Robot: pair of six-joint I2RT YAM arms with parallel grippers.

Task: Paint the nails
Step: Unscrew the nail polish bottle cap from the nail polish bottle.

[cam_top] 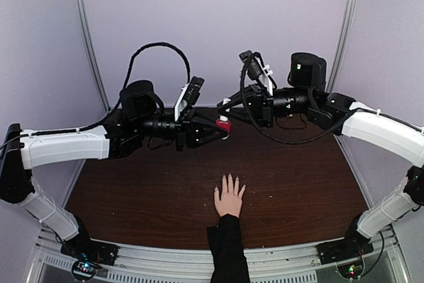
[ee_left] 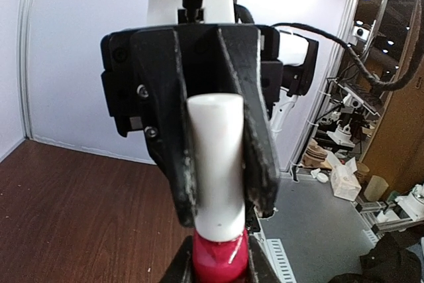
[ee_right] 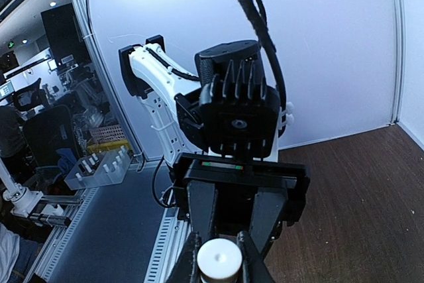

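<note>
Both arms meet in mid-air over the dark bench, well above it, and between them they hold one small polish bottle. The left tool is clenched on the red bottle, and the right tool is clamped on its white cap, coming from the opposite side. To my eye that is the hold for unscrewing: one side steadies the glass while the other can twist and draw the cap out. Presumably the brush sits under the cap.

A person's hand in a black sleeve lies flat on the bench near the front edge, with the fingers spread and pointing away. It looks laid out so that each nail can be reached. The nails are at those fingertips, well below and apart from the bottle.

From overhead the nails are too small for me to say whether any carry polish. Neither wrist camera sees the hand. The bottle's lower part is cut off in the left wrist view. No brush shows, and I cannot tell whether the cap is loosened.
</note>
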